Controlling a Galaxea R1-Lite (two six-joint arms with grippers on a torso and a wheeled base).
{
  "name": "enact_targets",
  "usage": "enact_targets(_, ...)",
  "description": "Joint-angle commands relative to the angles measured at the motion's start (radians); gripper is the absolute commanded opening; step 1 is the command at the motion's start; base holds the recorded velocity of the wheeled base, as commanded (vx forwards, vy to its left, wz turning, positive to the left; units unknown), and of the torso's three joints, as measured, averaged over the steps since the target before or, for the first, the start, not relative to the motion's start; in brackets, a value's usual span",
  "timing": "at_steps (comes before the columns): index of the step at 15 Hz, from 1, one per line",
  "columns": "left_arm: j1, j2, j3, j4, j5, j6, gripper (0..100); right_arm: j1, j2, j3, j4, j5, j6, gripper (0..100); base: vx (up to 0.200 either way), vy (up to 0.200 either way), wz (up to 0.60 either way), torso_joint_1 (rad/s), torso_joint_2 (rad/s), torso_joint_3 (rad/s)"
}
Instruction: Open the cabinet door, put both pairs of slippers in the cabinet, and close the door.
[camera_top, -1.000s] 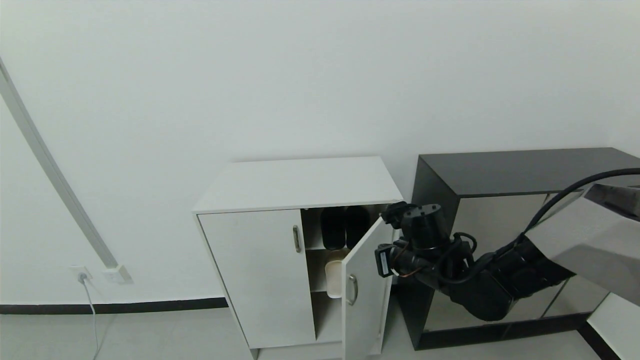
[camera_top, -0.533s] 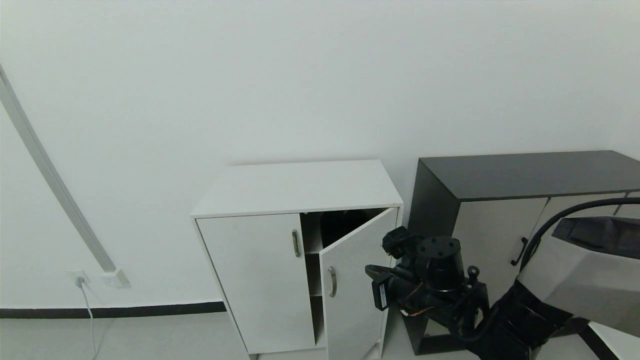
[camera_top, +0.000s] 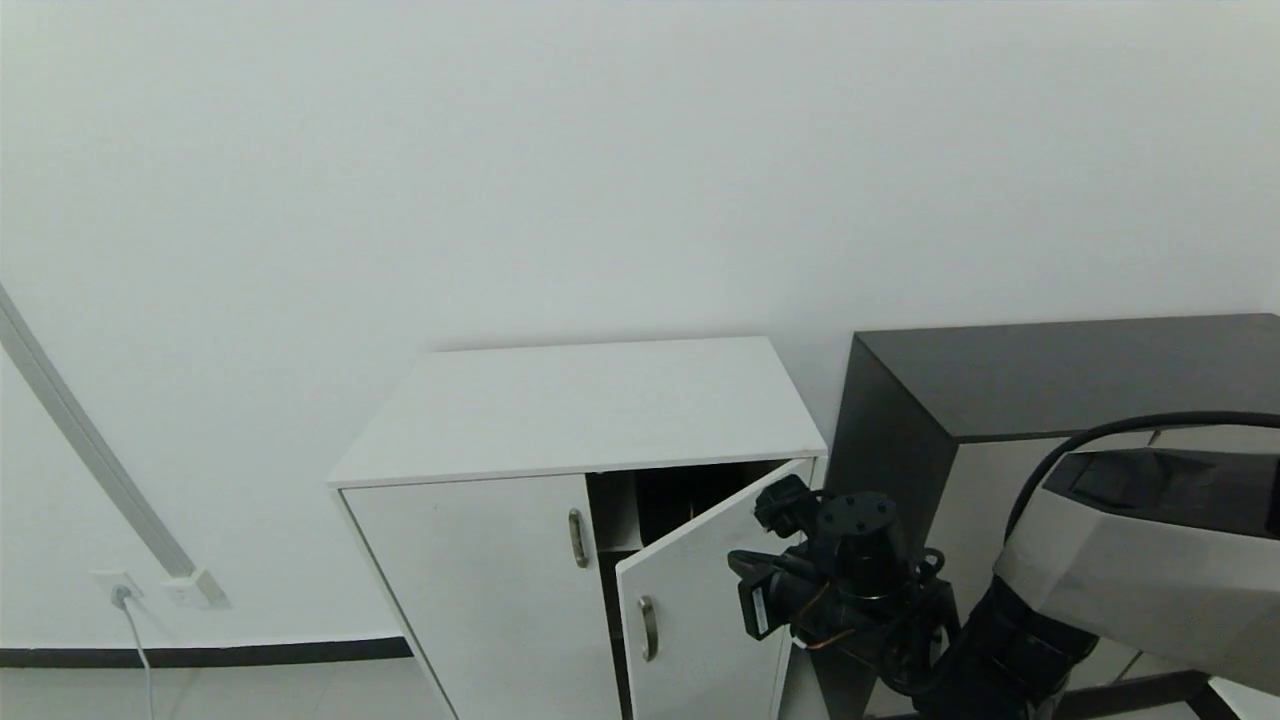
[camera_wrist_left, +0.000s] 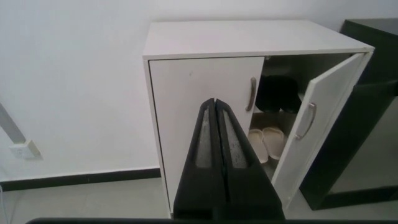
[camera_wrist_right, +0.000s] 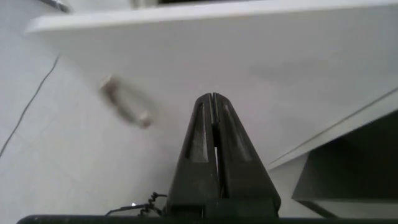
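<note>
The white cabinet (camera_top: 600, 400) has its left door (camera_top: 480, 590) closed and its right door (camera_top: 700, 600) standing ajar. In the left wrist view a black pair of slippers (camera_wrist_left: 277, 93) sits on the upper shelf and a cream pair (camera_wrist_left: 267, 140) on the shelf below. My right gripper (camera_wrist_right: 213, 98) is shut with nothing in it, its tip at the outer face of the right door (camera_wrist_right: 249, 56), beside the handle (camera_wrist_right: 126, 106). My right arm (camera_top: 860, 580) is low, next to the door's hinge side. My left gripper (camera_wrist_left: 216, 102) is shut and holds nothing, well back from the cabinet front.
A black cabinet (camera_top: 1050, 370) stands directly right of the white one, close behind my right arm. A wall socket with a cable (camera_top: 120, 592) and a slanted cable duct (camera_top: 80, 440) are on the wall to the left. Bare floor (camera_wrist_left: 93, 199) lies before the cabinet.
The right door has swung from wide open to partly shut as my right arm moved down onto its outer face. The head camera has shifted, so the cabinets sit lower in view.
</note>
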Motion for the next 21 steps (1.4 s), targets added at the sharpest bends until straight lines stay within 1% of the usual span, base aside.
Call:
enact_targets(1, 0.001, 0.000, 0.000, -0.001, 0.000, 0.000, 0, 0.001, 0.029, -0.029, 0.001, -0.001, 0.000, 0, 0.000, 0.000, 0.00, 0.000, 0.00, 0.000)
enact_targets(4, 0.001, 0.000, 0.000, -0.001, 0.000, -0.002, 0, -0.016, 0.073, -0.121, 0.002, -0.001, 0.000, 0, 0.000, 0.000, 0.00, 0.000, 0.00, 0.000)
enact_targets(6, 0.001, 0.000, 0.000, -0.001, 0.000, -0.002, 0, -0.025, 0.087, -0.160, 0.004, -0.001, 0.000, 0, 0.000, 0.000, 0.00, 0.000, 0.00, 0.000)
enact_targets(11, 0.001, 0.000, 0.000, -0.001, 0.000, -0.002, 0, -0.053, 0.111, -0.261, 0.065, -0.001, 0.001, 0, 0.000, 0.000, 0.00, 0.000, 0.00, 0.000)
enact_targets(17, 0.001, 0.000, 0.000, -0.001, 0.000, -0.002, 0, -0.063, 0.161, -0.328, 0.071, -0.002, 0.000, 0, 0.000, 0.000, 0.00, 0.000, 0.00, 0.000)
enact_targets(21, 0.001, 0.000, 0.000, -0.001, 0.002, -0.003, 0, -0.072, 0.181, -0.381, 0.106, -0.004, 0.000, 0, 0.000, 0.000, 0.00, 0.000, 0.00, 0.000)
